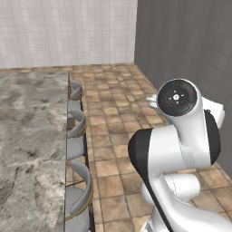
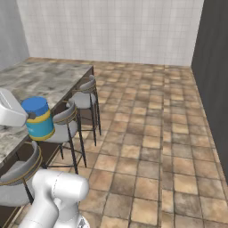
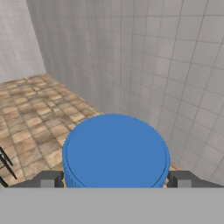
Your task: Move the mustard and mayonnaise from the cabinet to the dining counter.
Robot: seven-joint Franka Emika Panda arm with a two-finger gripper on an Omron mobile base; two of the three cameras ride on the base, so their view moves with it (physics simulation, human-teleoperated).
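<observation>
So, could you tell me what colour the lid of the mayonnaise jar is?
Blue: the mayonnaise jar has a plain blue lid, clearest in the hand view.

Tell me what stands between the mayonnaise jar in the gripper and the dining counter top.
Nothing visible does. The mayonnaise sits between the fingers of the gripper, carried in the air beside the dining counter. The grey stools stand lower, along the counter's edge.

You get even, bright, rendered light with no clear source and hardly any cast shadows. The pictures look soft and low in detail; no glare, and the edges stay straight.
</observation>
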